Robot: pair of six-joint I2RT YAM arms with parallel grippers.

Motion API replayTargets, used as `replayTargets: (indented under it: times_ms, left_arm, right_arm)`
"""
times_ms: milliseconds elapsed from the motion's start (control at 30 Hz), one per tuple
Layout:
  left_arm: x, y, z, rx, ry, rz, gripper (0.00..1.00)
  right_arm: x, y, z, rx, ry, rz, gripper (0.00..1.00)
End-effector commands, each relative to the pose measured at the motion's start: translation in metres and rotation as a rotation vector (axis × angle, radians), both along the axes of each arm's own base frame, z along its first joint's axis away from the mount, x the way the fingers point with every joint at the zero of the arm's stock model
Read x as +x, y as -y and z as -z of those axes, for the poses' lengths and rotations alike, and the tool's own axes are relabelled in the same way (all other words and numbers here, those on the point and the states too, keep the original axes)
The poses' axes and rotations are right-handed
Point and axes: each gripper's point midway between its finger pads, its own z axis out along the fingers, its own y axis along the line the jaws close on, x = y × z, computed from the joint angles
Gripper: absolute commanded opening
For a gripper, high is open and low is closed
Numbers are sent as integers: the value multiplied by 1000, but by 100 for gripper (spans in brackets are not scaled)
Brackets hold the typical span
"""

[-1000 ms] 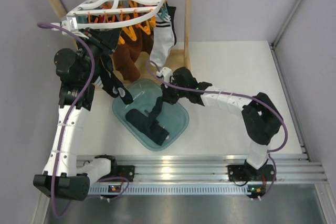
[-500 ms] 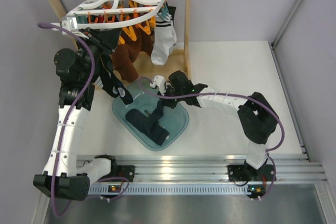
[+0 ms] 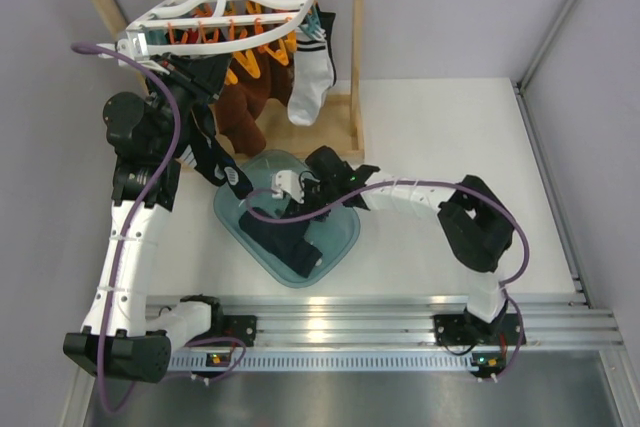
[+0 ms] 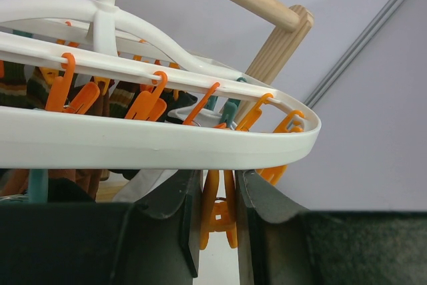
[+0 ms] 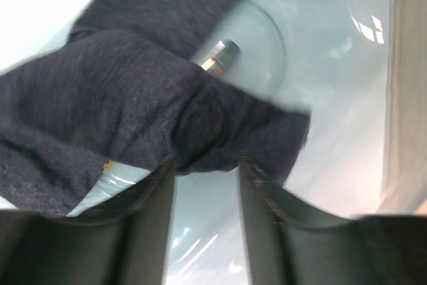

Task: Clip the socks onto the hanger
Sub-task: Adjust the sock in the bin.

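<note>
Nearest us, centre of the top view, the right hand [image 5: 205, 163] is down in the bin [image 3: 338, 235] over the socks [image 5: 120, 98], a dark heap on the teal floor. Its jaws are partway open, and a bunched fold of navy knit sits right at the tips, touching them but not pinched as far as I can see. The job here, I'd say, is picking out one sock. Go for a cuff or toe end rather than that fat fold in the middle, take a single layer, close firmly, and lift straight up so the neighbour is left in the bin. Grab the bulge and two may come up together. Further back, upper left, the left hand [image 4: 218, 185] is up under the hanger [image 4: 133, 145]. It's narrow, its fingers [image 4: 173, 231] pressed on either side of an orange clip [image 4: 217, 215] dangling below the white rim, gripping it, looks like. Whether the clip's mouth is open, I can't tell. Behind that, brown socks [image 3: 245, 112] and a white sock [image 3: 308, 82] hang clipped, and the wooden rack [image 3: 357, 47] carries the lot at the top of the frame.
</note>
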Motion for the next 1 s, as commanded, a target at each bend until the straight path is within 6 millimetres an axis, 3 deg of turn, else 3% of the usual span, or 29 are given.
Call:
replayTargets:
  times_ms: [0,167,233,333,533,667,967]
  left_arm:
    - [4,-12,-10,-12,27,-57,0]
    - [6,-11,-10,-15,29,-54,0]
    - [7,-11,-9,-14,26,-53,0]
    - [7,-11,-8,-16,22,-54,0]
    - [8,-12,-6,-17,19,-59,0]
    - [8,-13,-6,-16,20,-65,0]
    - [8,-14,-6,-8,26,-73,0]
  right_arm:
    - [28,4,-25,93,-71,197,45]
    - [31,7,-36,237,-409,619,48]
    - [33,3,-52,339,-493,751,52]
    - [35,8,-48,388,-591,926,61]
    - [46,11,-34,384,-622,1185,64]
    - [50,2,-30,383,-626,1263,61]
    - [39,2,3,283,-637,1422,68]
